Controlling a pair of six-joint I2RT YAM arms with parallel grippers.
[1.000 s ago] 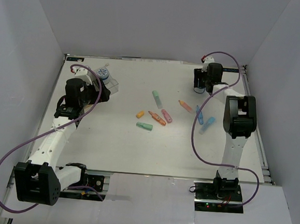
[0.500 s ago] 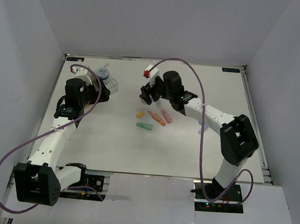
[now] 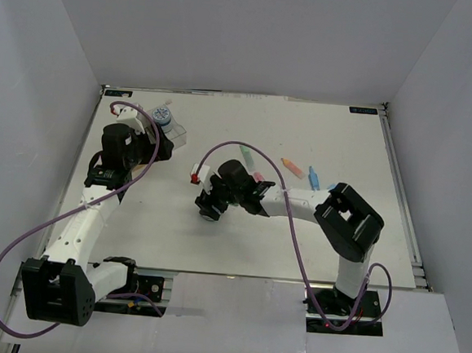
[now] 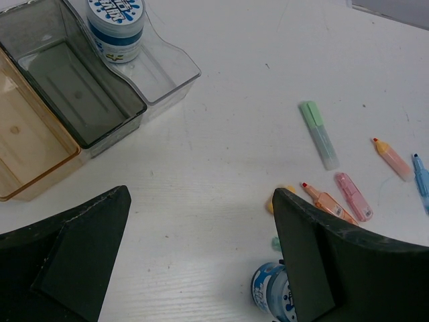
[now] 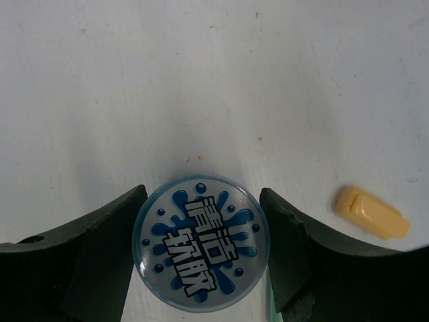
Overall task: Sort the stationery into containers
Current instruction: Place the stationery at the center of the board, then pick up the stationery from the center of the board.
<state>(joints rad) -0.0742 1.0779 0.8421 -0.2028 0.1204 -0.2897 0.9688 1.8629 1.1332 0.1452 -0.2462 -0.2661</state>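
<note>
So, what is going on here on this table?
The right pincer grips a blue-and-white roll near the middle of the table. The left pincer hangs open near the bins, holding nothing. A second roll already stands in the clear bin. The markers lie loose on the table, not yet sorted.

Open for passage across near-left tabletop [image 3: 149, 235]. Blocked far left by joined bins [image 4: 110, 131], roll [image 4: 116, 27] standing in the clear one. Obstructed at centre by right hand [image 5: 201, 201] clasping second roll [image 5: 201, 243], yellow stick [image 5: 373, 213] just beside. Cluttered beyond, centre-right, by scattered sticks [image 3: 290, 166].
</note>
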